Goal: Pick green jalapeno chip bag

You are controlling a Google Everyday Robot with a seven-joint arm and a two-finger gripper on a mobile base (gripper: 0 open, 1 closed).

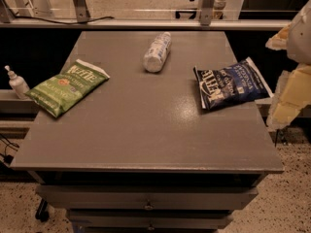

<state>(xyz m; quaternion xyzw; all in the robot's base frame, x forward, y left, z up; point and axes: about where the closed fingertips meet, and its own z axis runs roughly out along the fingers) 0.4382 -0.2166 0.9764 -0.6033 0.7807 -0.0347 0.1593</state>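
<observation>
Grey table (146,140), centre of frame: the green jalapeno chip bag (67,87) lies flat at the table's left edge, in the left middle of the frame, angled with its white lettering toward the upper right and one lower corner at or just over the rim. We see the gripper (290,93) at the far right edge of the frame, a pale blurred shape beyond the table's right side and well apart from the bag; it is open, and it has no hold on the bag.

Between the two sit a dark blue chip bag (231,84) at right of centre and a white plastic bottle (157,51) on its side near the top of the table. A small pump bottle (17,83) stands just off the table's left side, near the green bag.

We judge the pick not yet begun: this is the approach step. The next move calls for a long reach across the frame to the left, passing clear of the blue bag and the bottle, then a descent over the green bag's crinkled body.
</observation>
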